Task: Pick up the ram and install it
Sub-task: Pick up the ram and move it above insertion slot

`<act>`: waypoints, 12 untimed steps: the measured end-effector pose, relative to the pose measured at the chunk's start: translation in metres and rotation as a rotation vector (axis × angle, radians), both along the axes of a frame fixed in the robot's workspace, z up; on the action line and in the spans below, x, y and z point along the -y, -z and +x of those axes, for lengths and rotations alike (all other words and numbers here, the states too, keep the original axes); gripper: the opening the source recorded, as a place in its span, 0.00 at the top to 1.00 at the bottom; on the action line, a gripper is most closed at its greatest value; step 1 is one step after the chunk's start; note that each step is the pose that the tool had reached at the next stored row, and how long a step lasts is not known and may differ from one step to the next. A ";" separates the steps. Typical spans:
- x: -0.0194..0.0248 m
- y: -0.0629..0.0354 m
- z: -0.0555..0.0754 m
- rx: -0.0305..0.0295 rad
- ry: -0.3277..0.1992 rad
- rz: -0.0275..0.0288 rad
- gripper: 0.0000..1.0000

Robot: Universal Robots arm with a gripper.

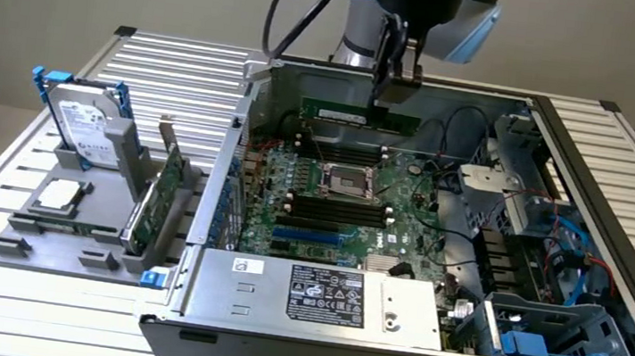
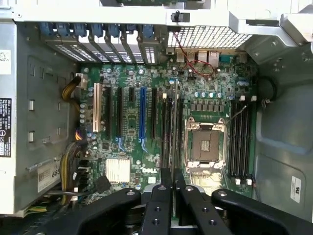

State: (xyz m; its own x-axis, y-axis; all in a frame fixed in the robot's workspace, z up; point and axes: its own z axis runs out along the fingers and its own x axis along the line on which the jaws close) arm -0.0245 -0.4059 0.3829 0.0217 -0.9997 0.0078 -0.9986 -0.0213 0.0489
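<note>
Gripper point(image 1: 394, 101) jaws pinching ram point(image 1: 343, 113) by top edge; stick held level above memory slots between CPU socket and blue slot

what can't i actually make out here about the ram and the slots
- Exterior view: which slot lies under the ram; the stick is held well above the board.
- Wrist view: the ram's chips and contacts; it is seen edge-on between the fingers of the gripper.
- Exterior view: the power supply label; print too small.
</note>
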 end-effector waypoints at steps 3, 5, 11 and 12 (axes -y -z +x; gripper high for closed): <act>-0.0027 0.0031 0.003 0.0013 0.000 0.0033 0.87; -0.0046 0.0061 0.004 0.0021 0.000 0.0035 0.87; -0.0098 0.0170 0.005 0.0033 -0.002 0.0036 0.87; -0.0107 0.0186 0.005 0.0035 -0.002 0.0035 0.87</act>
State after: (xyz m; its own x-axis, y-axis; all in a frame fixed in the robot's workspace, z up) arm -0.0192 -0.3952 0.3642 0.0239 -0.9997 0.0044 -0.9987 -0.0237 0.0453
